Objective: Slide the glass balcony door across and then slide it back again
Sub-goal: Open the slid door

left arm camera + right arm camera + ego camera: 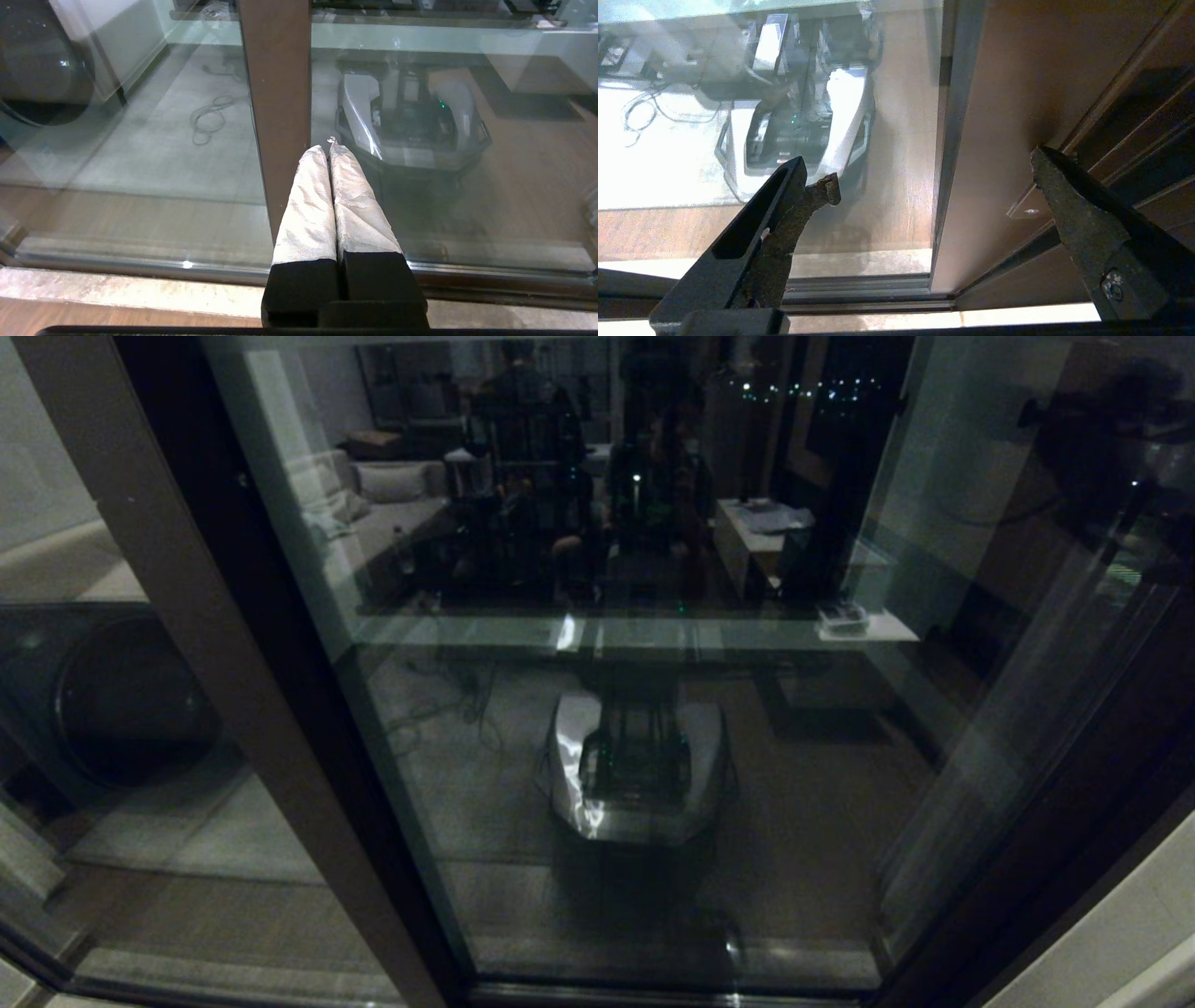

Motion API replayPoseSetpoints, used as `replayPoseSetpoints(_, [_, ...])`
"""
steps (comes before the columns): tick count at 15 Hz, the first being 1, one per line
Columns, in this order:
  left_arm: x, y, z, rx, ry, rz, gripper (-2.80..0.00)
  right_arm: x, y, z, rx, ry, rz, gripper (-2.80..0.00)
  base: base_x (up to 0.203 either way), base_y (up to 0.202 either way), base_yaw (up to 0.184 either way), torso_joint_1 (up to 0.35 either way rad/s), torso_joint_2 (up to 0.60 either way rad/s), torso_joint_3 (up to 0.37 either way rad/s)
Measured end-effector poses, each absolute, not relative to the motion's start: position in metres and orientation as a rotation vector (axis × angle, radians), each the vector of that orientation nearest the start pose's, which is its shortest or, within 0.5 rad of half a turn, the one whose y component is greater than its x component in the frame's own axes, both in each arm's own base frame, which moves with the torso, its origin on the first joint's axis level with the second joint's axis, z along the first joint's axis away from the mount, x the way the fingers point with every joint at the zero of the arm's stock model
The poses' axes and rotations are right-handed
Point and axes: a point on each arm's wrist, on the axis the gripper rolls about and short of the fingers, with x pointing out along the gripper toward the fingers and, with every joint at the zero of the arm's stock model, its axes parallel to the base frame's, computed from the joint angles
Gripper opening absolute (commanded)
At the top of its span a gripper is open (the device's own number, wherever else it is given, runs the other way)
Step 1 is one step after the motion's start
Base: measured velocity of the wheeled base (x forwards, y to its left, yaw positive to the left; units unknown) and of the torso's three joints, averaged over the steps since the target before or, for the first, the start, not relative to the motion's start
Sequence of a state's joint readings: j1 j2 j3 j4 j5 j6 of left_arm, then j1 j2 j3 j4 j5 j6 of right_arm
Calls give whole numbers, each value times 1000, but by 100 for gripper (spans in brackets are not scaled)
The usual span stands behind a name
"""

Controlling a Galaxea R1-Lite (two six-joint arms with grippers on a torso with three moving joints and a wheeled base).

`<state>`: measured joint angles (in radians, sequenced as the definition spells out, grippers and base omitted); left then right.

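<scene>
The glass balcony door (635, 644) fills the head view, its dark pane mirroring the room and my own base. Its brown edge stile (994, 121) stands against the grooved door frame (1148, 116); I see no handle slot on the part in view. My right gripper (934, 168) is open, one finger in front of the glass and the other at the frame side, with the stile between them and untouched. My left gripper (327, 148) is shut on nothing, its white-wrapped fingers (308, 205) just in front of a plain brown stile (275, 93). Neither gripper shows in the head view.
A second glass panel (112, 616) stands left of the slanting brown stile (233, 663), with a dark round-fronted appliance (121, 700) behind it. The bottom track (140, 266) and a pale threshold strip (117, 289) run below. A small screwed plate (1029, 211) sits on the frame.
</scene>
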<state>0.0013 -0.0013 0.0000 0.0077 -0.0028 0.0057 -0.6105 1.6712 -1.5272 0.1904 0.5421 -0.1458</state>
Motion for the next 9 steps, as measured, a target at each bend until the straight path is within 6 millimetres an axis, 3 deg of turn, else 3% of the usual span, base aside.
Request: replayPoseSetpoints(9, [-23,0,75,5,6,-2,-280,251,-178,314,14,288,-76,0,0,0,0,0,0,0])
